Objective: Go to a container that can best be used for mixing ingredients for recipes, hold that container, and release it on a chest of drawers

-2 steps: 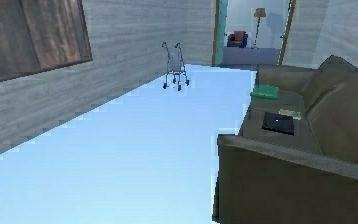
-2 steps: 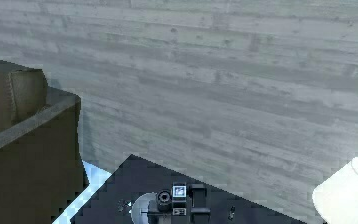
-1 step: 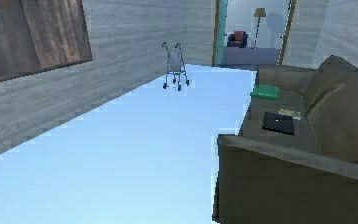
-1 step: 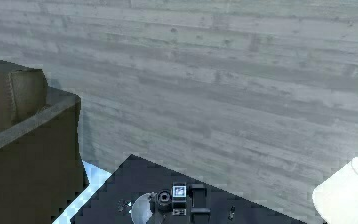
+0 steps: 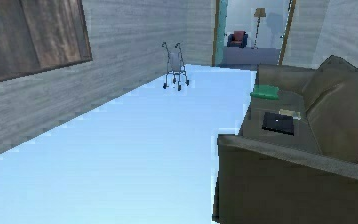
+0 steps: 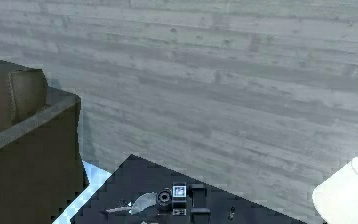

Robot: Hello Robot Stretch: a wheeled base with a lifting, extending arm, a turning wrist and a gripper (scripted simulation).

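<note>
claw (image 6: 119, 209) lies low at the near edge of the arm side view, over a dark tabletop (image 6: 137, 178). you cannot tell from these pictures whether its fingers are apart or together. only bare tabletop lies behind its far end, so it holds nothing. just right of it stand the two white squares (image 6: 179, 191). farther right, at the near corner, is a pale lampshade (image 6: 349, 196). to the left is a dark brown sofa (image 6: 27, 135), and beyond everything a grey plank wall (image 6: 227, 80).

in the forward view what is likely that sofa runs along the right, with a green book (image 5: 265, 92) and a flat black slab (image 5: 279, 123) on its seat. far off stands a wheeled walker (image 5: 174, 67), and past it a doorway (image 5: 249, 40).

where the mixing bowl stands you cannot tell from here, so finding it is the step in hand. the far doorway looks the likeliest way. expect a stiff, smooth-walled thing, light when empty, slippery and perhaps breakable. take it at the rim, one finger inside the wall and one outside, rather than across its whole width. lift it level, and set it down gently on the chest of drawers.
</note>
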